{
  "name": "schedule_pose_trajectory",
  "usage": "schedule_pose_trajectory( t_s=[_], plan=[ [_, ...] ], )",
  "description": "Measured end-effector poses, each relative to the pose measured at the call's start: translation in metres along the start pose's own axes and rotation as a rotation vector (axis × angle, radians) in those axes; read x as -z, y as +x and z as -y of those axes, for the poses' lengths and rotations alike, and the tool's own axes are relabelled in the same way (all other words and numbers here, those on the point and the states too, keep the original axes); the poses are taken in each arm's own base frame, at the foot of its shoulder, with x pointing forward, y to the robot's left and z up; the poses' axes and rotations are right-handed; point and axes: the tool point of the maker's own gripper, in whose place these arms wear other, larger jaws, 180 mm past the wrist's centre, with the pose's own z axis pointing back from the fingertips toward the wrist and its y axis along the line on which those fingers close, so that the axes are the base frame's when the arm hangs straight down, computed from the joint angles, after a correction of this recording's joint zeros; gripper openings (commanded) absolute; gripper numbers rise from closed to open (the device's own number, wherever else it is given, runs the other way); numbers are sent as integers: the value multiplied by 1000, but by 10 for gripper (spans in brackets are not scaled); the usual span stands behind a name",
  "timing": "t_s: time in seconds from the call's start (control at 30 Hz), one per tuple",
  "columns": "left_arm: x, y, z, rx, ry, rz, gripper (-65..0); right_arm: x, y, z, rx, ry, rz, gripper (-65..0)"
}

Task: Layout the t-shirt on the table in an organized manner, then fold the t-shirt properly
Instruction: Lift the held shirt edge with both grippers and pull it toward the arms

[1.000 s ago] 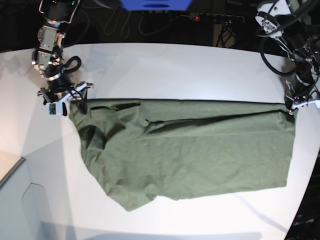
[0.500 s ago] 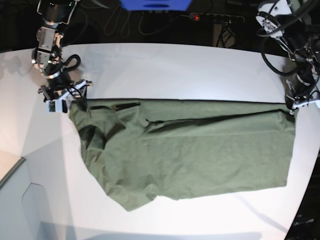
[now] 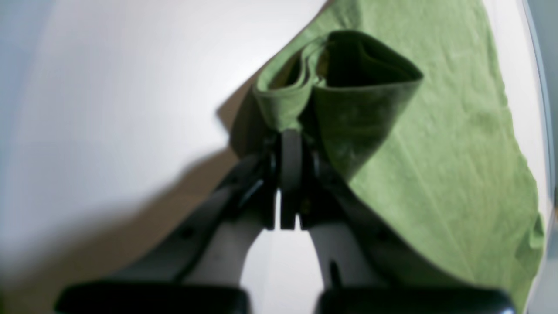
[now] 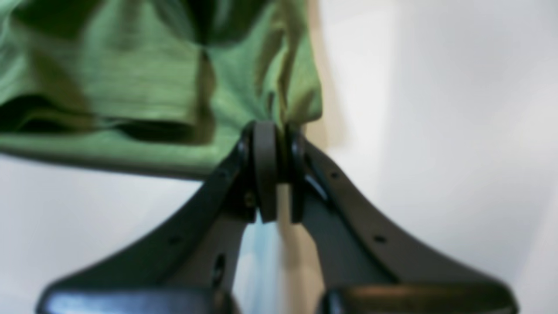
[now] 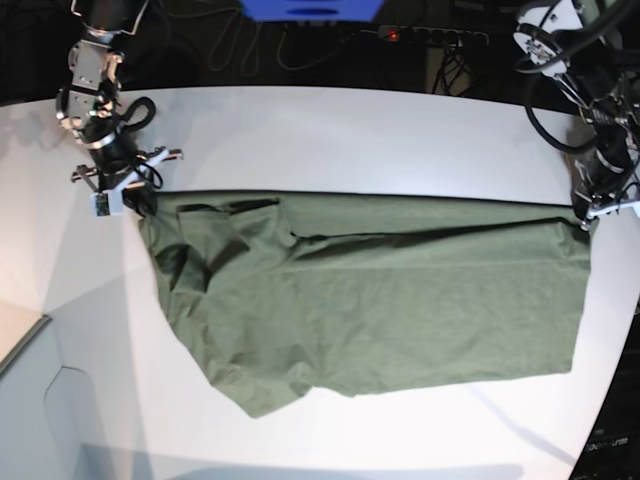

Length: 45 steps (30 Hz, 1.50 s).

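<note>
Base view: the olive-green t-shirt (image 5: 370, 295) lies spread across the white bench (image 5: 330, 140), its long top edge running nearly straight from one arm to the other. The cloth is mostly flat, with creases and a folded-over flap near the view's left end, and its lower left corner tapers to a point toward the near edge of the bench. The right gripper (image 5: 135, 198), at the view's left, sits at the shirt's upper left corner. The left gripper (image 5: 585, 213), at the view's right, sits at the upper right corner. A grey-white box corner (image 5: 25, 400) shows at the lower left.

Left wrist view: the left gripper (image 3: 290, 135) has its jaws pressed together on a bunched fold of the t-shirt (image 3: 457, 144), which rises as a small tented loop above the tips. The rest of the cloth stretches away flat over the bench (image 3: 109, 109).

Right wrist view: the right gripper (image 4: 272, 131) has its jaws clamped on a gathered corner of the t-shirt (image 4: 130, 83). The fabric spreads to the left in blurred folds, and bare bench (image 4: 436, 109) fills the right side.
</note>
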Motion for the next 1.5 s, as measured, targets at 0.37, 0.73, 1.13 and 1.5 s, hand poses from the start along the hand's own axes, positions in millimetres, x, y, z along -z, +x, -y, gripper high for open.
schedule_pose_trajectory(
  t_s=[0.37, 0.73, 1.13, 1.5],
  plan=[
    [-15, 66, 69, 135, -107, 60, -650, 8, 79, 16, -85, -64, 82, -650],
    [-11, 78, 97, 131, -158, 41, -650, 3, 121, 24, -149, -104, 127, -650],
    [-42, 33, -4, 62, 12, -25, -650, -11, 87, 25, -127, -105, 67, -650],
    [-52, 0, -31, 50, 59, -85, -650, -41, 5, 30, -59, -118, -106, -650]
  ],
)
